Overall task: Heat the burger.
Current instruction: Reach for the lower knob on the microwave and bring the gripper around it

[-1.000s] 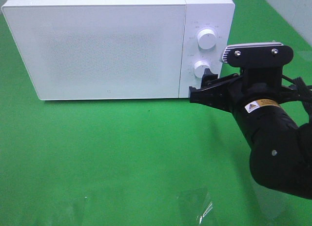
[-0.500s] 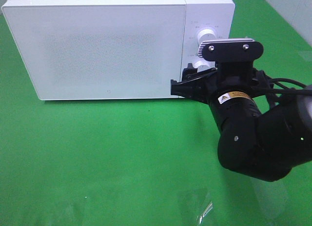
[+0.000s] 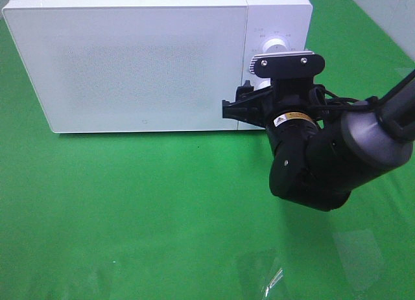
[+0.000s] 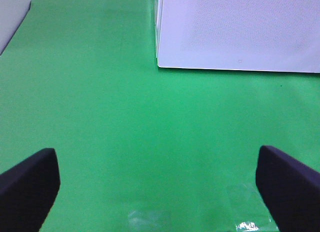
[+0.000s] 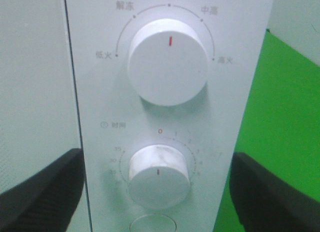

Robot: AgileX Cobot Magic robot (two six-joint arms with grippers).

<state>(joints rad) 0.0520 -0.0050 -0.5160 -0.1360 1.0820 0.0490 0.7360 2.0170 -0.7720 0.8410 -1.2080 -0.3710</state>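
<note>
You are looking at a white microwave oven sitting on a green table cover, its door lying shut and flush. In the high camera, your right gripper is standing close before the control panel, and its arm is blocking the lower dial. The right wrist camera is supplying what that view hides. The timer dial is lying between the two spread fingers, and neither is touching it. The power dial is aiming its red mark at the middle label of its arc. Those jaws are standing wide, gripping nothing. Your left gripper is appearing only in its own wrist camera, fingers wide apart and empty, hanging over the green cover. The burger is showing in no view, so you cannot tell where it is.
</note>
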